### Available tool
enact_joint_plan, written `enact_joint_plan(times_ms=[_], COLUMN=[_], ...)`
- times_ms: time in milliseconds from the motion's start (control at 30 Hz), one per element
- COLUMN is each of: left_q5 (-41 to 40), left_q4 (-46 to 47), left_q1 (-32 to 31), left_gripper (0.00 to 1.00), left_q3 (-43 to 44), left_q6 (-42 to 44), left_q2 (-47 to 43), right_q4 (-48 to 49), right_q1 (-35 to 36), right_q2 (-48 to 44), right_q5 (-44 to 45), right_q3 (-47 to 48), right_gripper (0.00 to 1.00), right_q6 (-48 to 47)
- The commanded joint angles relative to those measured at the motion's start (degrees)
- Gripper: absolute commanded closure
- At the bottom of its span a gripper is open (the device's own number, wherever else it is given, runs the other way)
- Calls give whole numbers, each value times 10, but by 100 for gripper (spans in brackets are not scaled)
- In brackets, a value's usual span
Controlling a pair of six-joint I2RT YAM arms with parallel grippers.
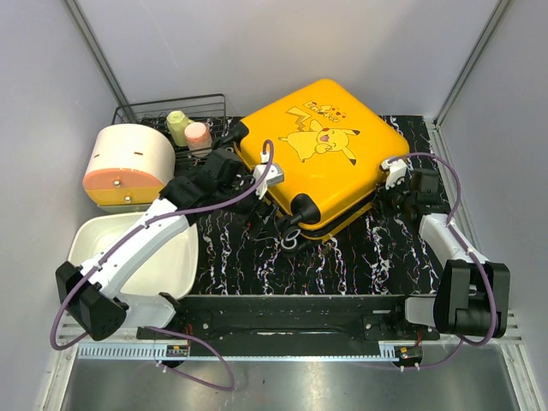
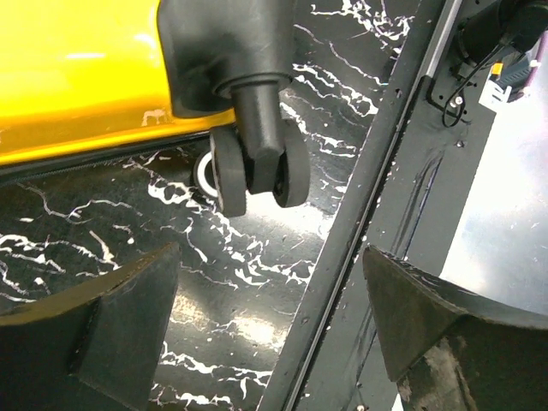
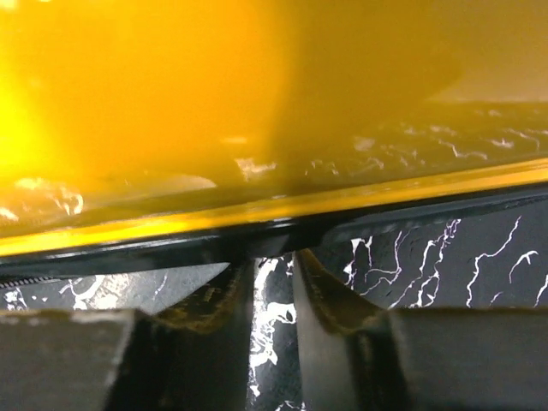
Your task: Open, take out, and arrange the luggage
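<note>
The yellow luggage (image 1: 321,150) with the Pikachu print lies closed and flat on the black marbled mat (image 1: 342,257). My left gripper (image 1: 276,223) is at its near left corner, open wide and empty. In the left wrist view the gripper (image 2: 270,257) hangs over the mat, just short of a black twin wheel (image 2: 257,167) under the yellow shell (image 2: 77,77). My right gripper (image 1: 387,195) is at the luggage's right edge. In the right wrist view its fingertips (image 3: 272,261) are a narrow gap apart against the black zipper seam (image 3: 128,253). Only mat shows between them.
A cream-and-orange round container (image 1: 128,163) and a white tray (image 1: 175,257) stand at the left. A wire rack (image 1: 141,111) behind them holds a green cup (image 1: 177,125) and a pink cup (image 1: 198,135). The black base rail (image 1: 291,312) runs along the near edge.
</note>
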Motion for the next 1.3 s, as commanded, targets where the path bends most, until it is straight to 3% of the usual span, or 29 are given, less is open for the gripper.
enact_joint_plan(times_ms=[0, 33, 100, 400, 500, 700, 733, 800, 833, 1067, 1267], left_q5=[-27, -40, -68, -172, -201, -182, -178, -170, -169, -147, -146], left_q4=[30, 36, 54, 80, 84, 71, 69, 56, 50, -37, -92], left_q1=[-28, -33, -53, -121, -130, -130, -129, -129, -129, -121, -53], left_gripper=[8, 8, 7, 9, 16, 63, 81, 97, 100, 100, 100], left_q3=[33, 34, 35, 59, 51, 8, 0, -26, -35, -116, -156], left_q6=[-21, -25, -41, -69, -79, -43, -30, -15, -2, 73, 151], left_q2=[17, 20, 34, 107, 132, 128, 112, 92, 72, -14, -70], right_q4=[50, 53, 58, 69, 71, 91, 91, 87, 85, 19, -30], right_q1=[-1, -1, -1, -1, -1, -1, -1, 0, -1, 0, -1], right_q2=[-16, -20, -21, -36, -45, -63, -69, -84, -90, -164, -217], right_q5=[-21, -23, -20, 44, 44, 51, 51, 47, 48, 40, 71], right_q3=[12, 6, 5, -8, -22, -45, -50, -61, -64, -91, -104], right_gripper=[76, 89, 100, 100, 100, 100, 100, 100, 100, 100, 100], right_q6=[-11, -12, -7, 0, 1, -2, -2, -1, 0, 3, -42])
